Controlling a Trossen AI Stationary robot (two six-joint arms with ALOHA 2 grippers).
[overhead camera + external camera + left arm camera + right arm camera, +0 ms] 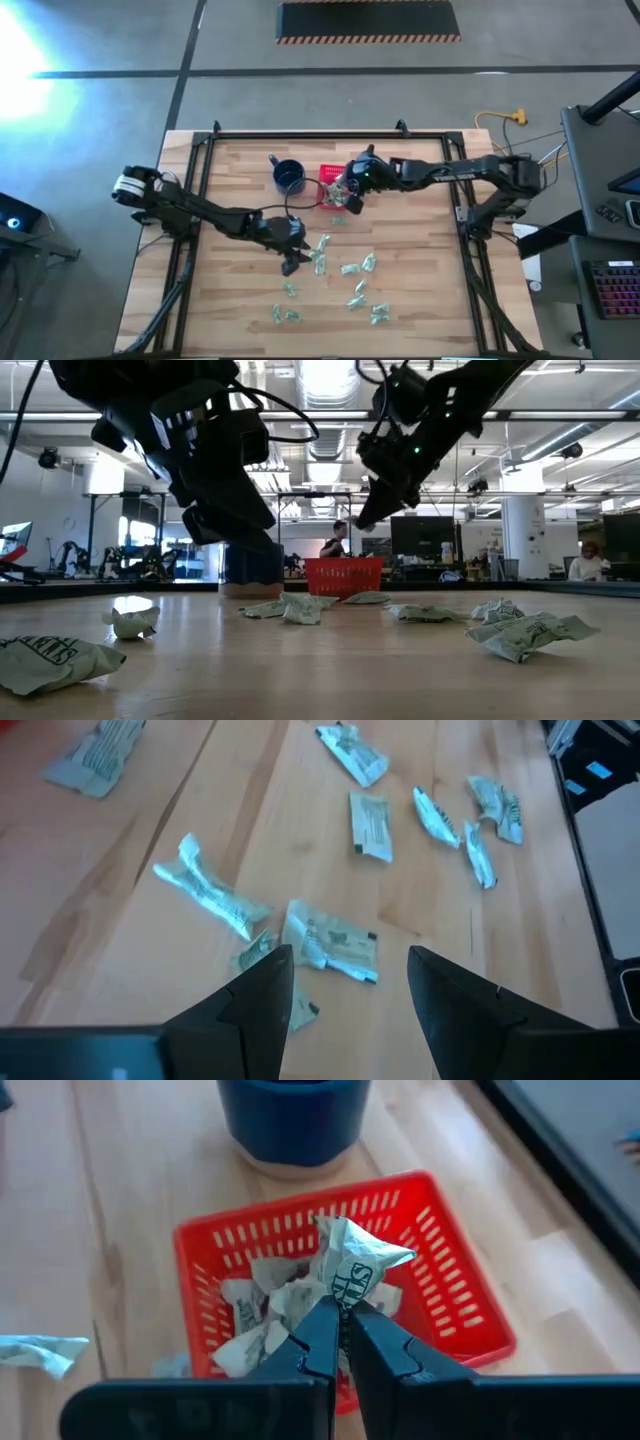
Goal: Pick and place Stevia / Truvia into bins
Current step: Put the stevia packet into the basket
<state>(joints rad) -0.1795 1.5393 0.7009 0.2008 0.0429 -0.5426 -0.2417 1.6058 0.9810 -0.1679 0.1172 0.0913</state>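
Note:
Several crumpled green-and-white Stevia sachets (345, 285) lie flat across the middle and near part of the table. The red slotted basket (455, 1305) stands near the far edge with a few sachets (250, 1305) inside. My right gripper (341, 1312) hovers above the basket (326, 184), shut on one sachet. My left gripper (348, 975) is open, raised over a cluster of sachets (330, 940) near the table's middle, touching none. In the low view it (235, 525) hangs clear of the tabletop. My right gripper pinches one crumpled sachet by its lower end (345, 1292) between the two fingertips. The fingers come from above, slanting down toward the basket. The sachet is lifted clear and sticks out past the fingertips, over the basket's open top.
A dark blue mug (289, 176) stands just left of the basket, close to the right gripper's path. A black frame (300, 136) runs along the table's far and side edges. Bare wood lies to the left of the sachets and along the near edge.

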